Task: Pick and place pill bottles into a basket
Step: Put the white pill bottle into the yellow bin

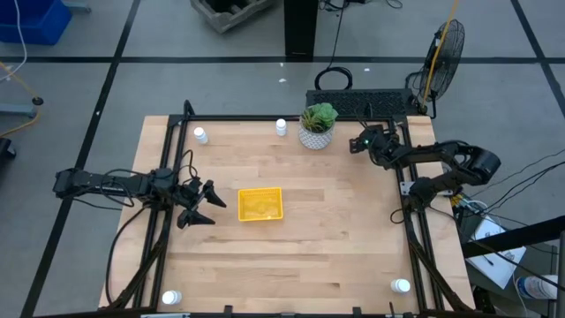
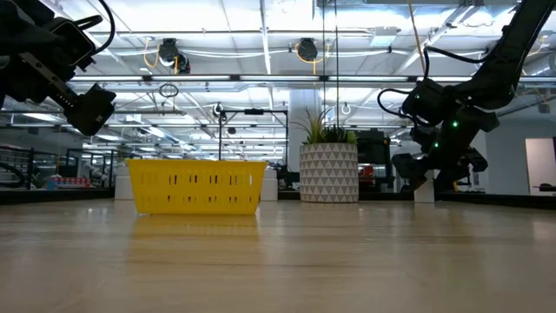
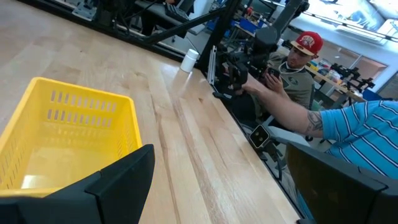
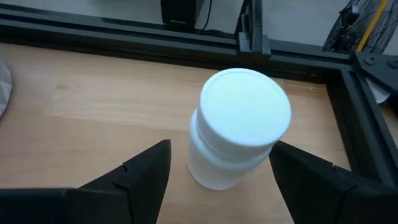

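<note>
Bright, even light comes from the ceiling lamps (image 2: 300,48) seen in the low view, giving soft glare on the wooden table (image 2: 347,261) and only faint shadows, while the near dark fingers (image 4: 143,171) in the right wrist view look blurred.

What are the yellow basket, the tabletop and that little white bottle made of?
Yellow basket: apparently moulded plastic, smooth, with slotted walls. Tabletop: wood, pale planks with visible grain and a satin sheen. Pill bottle: probably matte white plastic, with a smooth flat cap.
</note>
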Tool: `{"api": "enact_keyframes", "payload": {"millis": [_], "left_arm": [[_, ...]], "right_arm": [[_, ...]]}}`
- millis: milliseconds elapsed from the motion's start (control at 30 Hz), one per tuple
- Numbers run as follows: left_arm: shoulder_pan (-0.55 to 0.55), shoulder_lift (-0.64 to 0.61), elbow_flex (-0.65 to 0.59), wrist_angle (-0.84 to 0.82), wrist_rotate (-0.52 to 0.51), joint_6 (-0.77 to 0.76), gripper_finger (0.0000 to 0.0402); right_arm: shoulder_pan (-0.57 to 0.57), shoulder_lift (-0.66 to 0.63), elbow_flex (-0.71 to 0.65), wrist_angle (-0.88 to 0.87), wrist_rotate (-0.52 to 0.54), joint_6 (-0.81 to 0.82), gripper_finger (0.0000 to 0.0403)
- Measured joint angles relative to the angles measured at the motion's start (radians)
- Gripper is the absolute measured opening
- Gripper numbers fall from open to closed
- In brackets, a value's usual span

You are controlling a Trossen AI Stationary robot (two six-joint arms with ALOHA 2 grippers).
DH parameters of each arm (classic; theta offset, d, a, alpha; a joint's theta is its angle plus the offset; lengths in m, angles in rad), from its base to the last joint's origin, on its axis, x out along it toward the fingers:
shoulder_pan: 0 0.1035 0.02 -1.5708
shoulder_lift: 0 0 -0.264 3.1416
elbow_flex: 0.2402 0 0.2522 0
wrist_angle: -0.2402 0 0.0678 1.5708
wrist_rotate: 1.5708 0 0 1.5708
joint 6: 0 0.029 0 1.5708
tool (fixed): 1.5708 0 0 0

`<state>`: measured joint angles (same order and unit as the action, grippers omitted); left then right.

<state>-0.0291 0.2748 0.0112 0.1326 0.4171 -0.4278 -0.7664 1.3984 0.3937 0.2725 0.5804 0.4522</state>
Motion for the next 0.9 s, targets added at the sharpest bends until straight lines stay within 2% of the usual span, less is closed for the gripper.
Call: {"api": "enact_keyframes", "payload": {"millis": [467, 600, 833, 900], "left_arm": [[0.000, 0.000, 0.000, 0.000, 0.001, -0.005, 0.0365], [0.000, 0.000, 0.000, 0.000, 0.001, -0.005, 0.0365], [0.000, 0.000, 0.000, 0.000, 0.001, -0.022, 0.0365], [0.000, 0.000, 0.000, 0.000, 0.001, -0.023, 0.0365]], "right_arm": [[0.029, 0.052, 0.000, 0.041, 0.048, 0.019, 0.0255], [0.020, 0.052, 0.000, 0.038, 0.047, 0.026, 0.0228], [0.020, 0.051, 0.000, 0.041, 0.046, 0.020, 0.0152], [0.020, 0.049, 0.000, 0.049, 0.026, 0.000, 0.0144]]}}
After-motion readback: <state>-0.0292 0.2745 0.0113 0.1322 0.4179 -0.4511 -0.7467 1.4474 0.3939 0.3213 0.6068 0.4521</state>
